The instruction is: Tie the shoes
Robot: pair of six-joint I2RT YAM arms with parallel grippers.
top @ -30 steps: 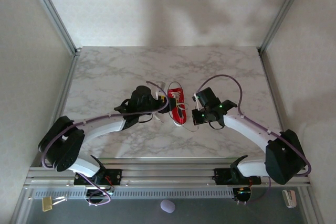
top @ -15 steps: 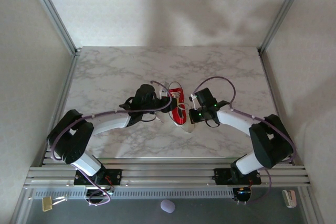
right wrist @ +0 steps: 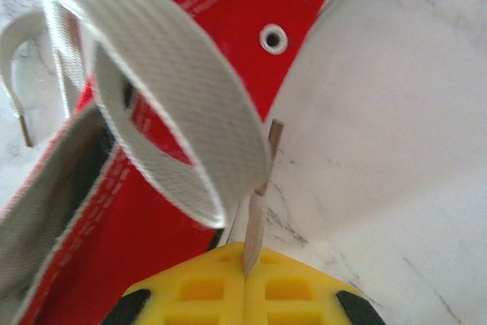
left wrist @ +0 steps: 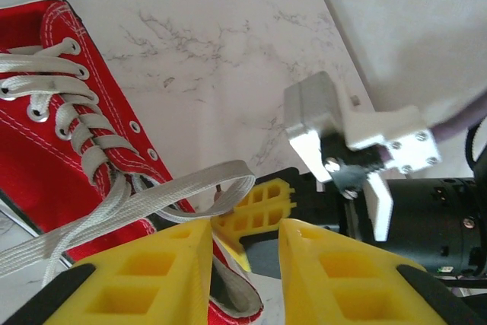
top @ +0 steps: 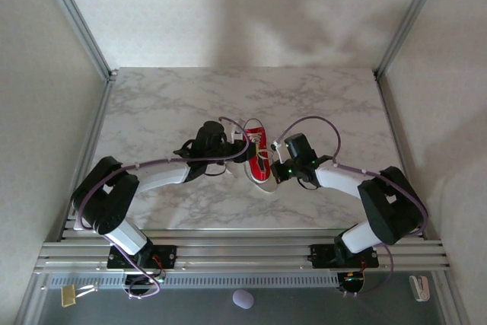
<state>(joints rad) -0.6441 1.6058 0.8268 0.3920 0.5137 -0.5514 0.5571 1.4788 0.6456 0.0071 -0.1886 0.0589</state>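
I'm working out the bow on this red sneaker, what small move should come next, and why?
Probably close the left gripper on the lace loop crossing its fingertip: its jaws stand apart, while the right gripper pinches that loop's end.

My worktable [top: 152,112] has a white marble top veined in grey, with plain pale walls [top: 243,5] around it. The left post [top: 78,20] and the right post [top: 409,17], both aluminium, slant up from its far corners. Aluminium rails [top: 243,253] run along the near edge. Nearer still lie a brass-coloured binder clip [top: 70,295] at the left, a small lilac lump [top: 243,300] in the middle, and a white-and-red item [top: 419,287] at the right, too small to identify.
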